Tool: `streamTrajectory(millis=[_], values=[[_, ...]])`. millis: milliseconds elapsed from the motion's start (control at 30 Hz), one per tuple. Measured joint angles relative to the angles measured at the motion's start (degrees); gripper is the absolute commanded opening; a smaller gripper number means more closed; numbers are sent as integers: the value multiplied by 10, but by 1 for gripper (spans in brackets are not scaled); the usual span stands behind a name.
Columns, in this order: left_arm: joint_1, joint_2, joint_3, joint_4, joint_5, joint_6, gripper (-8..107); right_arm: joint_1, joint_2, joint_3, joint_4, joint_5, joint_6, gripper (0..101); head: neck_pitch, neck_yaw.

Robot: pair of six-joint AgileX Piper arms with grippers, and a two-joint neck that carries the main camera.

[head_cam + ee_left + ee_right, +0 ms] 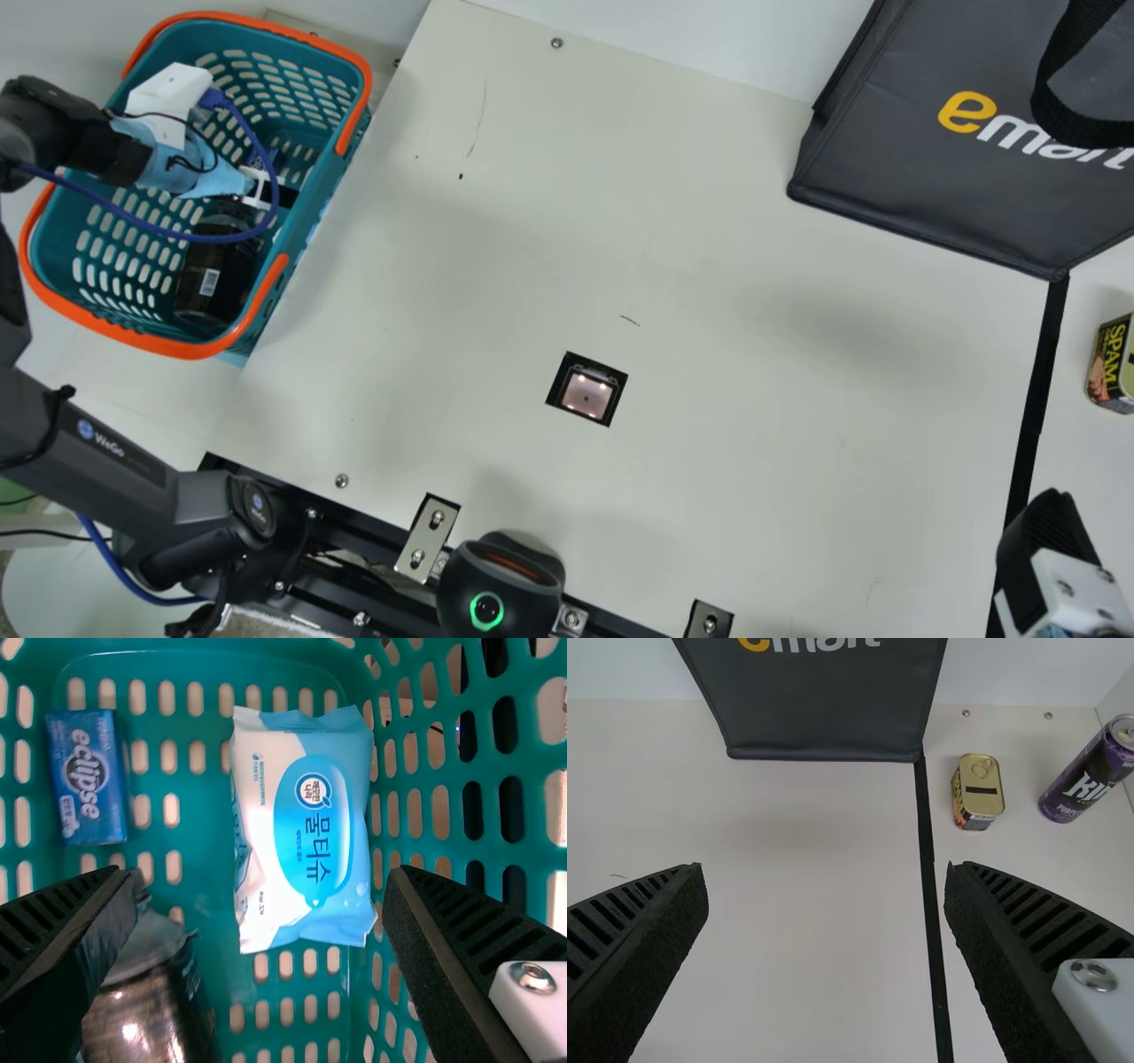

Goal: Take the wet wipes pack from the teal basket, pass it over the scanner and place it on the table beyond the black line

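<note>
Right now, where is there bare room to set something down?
Widest: the table between the teal basket, dark bag, lit window and black line. Beyond that line, there is some room on the near side of the gold-topped can. Crowded: the basket, where blue box, wipes pack and dark container sit below the left tool.

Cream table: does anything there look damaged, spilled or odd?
Nothing looks spilled, but dark marks interrupt its plain surface: a short stroke near the lit square window, a thin line and a speck nearer the teal basket.

Wet wipes pack (310,828), blue-white, in teal basket (211,838)
</note>
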Motion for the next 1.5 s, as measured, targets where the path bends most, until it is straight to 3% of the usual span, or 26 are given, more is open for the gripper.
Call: streamTrajectory(millis=[567,1100,1500], values=[[-7,63,0,-84,-40,116,90,0,0,0,0,0,0,95,0,0],[-25,118,-37,-81,-31,118,90,0,0,0,0,0,0,95,0,0],[-39,139,-37,-90,-92,152,90,0,0,0,0,0,0,95,0,0]])
